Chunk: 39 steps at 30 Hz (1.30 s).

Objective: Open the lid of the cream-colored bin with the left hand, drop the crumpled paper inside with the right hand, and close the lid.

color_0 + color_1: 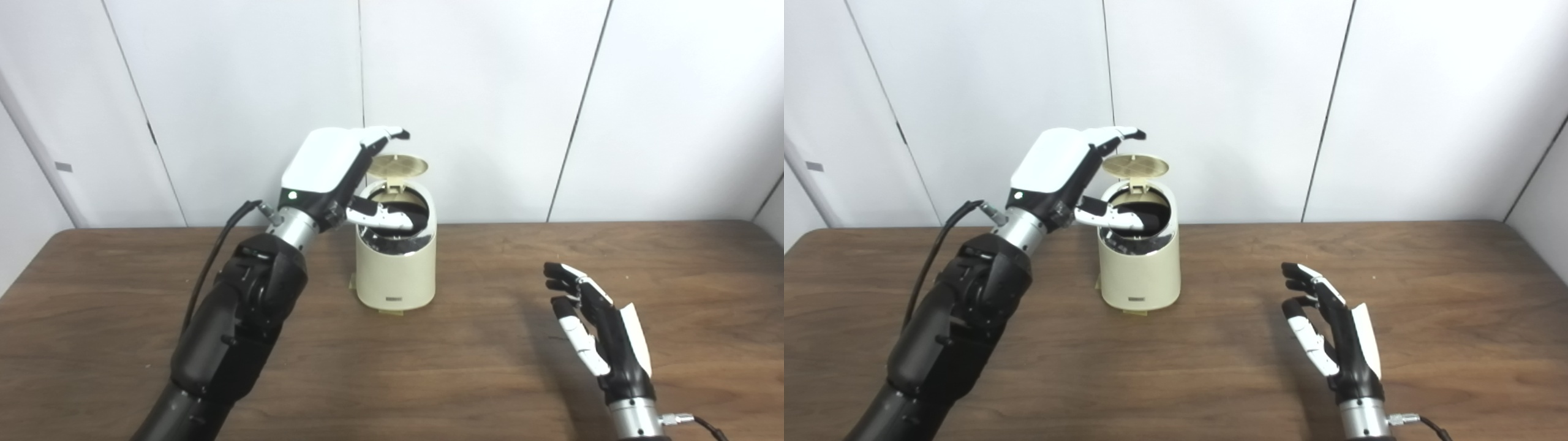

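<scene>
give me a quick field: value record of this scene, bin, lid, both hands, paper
bin: cream-colored bin upright on the wooden table, dark liner showing inside
lid: lid flipped up and open, hinged at the back
left hand: left hand raised at the bin's left, fingers stretched over toward the lid, thumb across the opening, holding nothing
right hand: right hand open above the table to the right of the bin, fingers apart, empty
paper: no crumpled paper visible on the table or in either hand; cannot tell whether it lies inside the bin
</scene>
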Each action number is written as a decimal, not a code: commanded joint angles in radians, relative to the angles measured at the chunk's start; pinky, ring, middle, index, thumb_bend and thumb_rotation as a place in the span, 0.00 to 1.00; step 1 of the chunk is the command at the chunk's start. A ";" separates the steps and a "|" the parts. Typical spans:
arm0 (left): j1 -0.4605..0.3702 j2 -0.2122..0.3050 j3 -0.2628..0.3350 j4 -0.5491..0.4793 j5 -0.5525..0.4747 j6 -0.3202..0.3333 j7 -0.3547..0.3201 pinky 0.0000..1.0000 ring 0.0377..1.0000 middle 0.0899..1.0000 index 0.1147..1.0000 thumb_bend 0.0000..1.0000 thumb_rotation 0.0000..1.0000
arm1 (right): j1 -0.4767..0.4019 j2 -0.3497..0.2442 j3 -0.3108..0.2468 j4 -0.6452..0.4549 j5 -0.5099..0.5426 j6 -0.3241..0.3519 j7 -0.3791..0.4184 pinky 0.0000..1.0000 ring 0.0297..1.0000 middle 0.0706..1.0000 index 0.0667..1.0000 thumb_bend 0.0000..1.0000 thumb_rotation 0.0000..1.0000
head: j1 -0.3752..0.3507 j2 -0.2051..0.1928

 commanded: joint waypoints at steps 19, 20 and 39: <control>-0.131 -0.002 -0.094 0.117 0.082 0.070 -0.093 0.84 0.88 0.82 0.82 1.00 0.72 | 0.019 0.011 0.013 -0.005 -0.045 0.003 -0.007 0.67 0.76 0.78 0.75 0.49 0.93 | -0.009 0.007; -0.130 -0.002 -0.093 0.114 0.079 0.069 -0.093 0.84 0.88 0.82 0.82 1.00 0.72 | 0.018 0.010 0.014 -0.003 -0.048 0.000 -0.008 0.67 0.76 0.77 0.75 0.49 0.94 | -0.008 0.007; -0.054 0.000 -0.098 -0.005 0.180 0.120 -0.073 0.84 0.56 0.49 0.53 1.00 0.83 | 0.015 0.007 0.011 -0.012 -0.038 0.002 -0.002 0.66 0.76 0.77 0.76 0.46 0.92 | -0.001 0.026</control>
